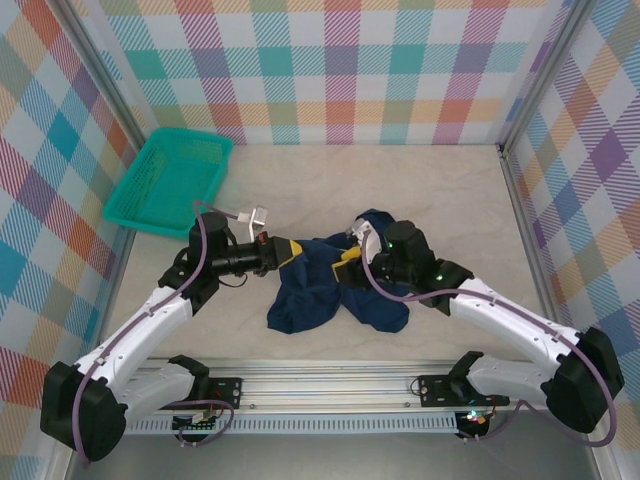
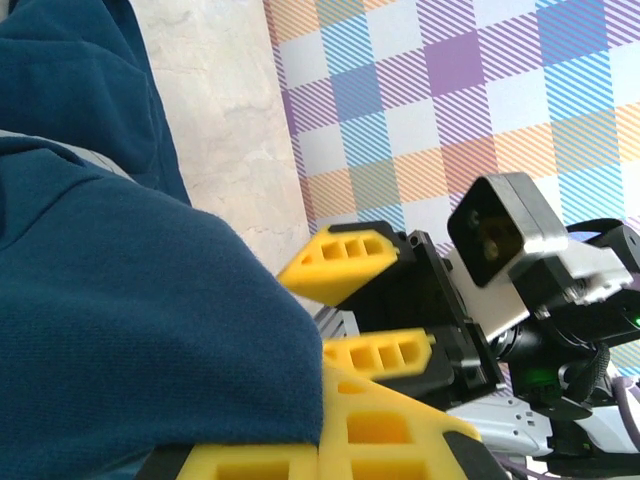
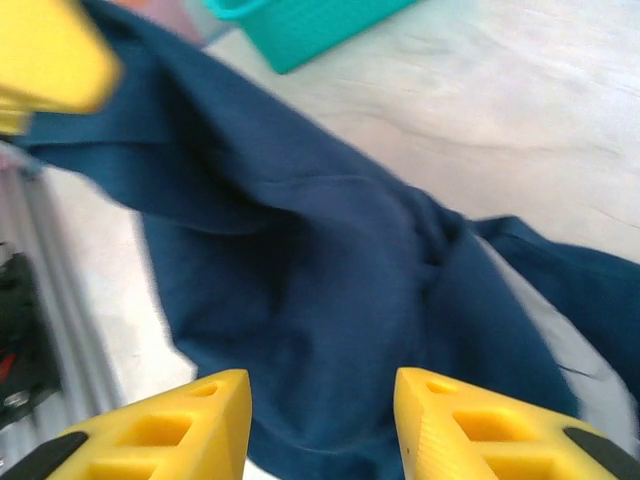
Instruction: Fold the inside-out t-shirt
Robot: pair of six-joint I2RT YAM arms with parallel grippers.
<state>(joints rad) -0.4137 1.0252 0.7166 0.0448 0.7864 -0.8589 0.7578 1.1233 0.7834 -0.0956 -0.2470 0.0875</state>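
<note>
T-shirt [image 1: 312, 300] lies bunched toward the table's [image 1: 420, 185] near edge; your left gripper [image 1: 293, 250] clamps it, your right gripper [image 3: 320, 400] gapes empty.

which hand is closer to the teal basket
Left. The left hand is at the left edge of the shirt, just down and right of the basket. The right hand is across the shirt, farther right.

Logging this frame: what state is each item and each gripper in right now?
t-shirt: crumpled in a heap, not yet folded.
left gripper: shut on the t-shirt.
right gripper: open, pointed at the t-shirt.
basket: upright, empty.
</note>
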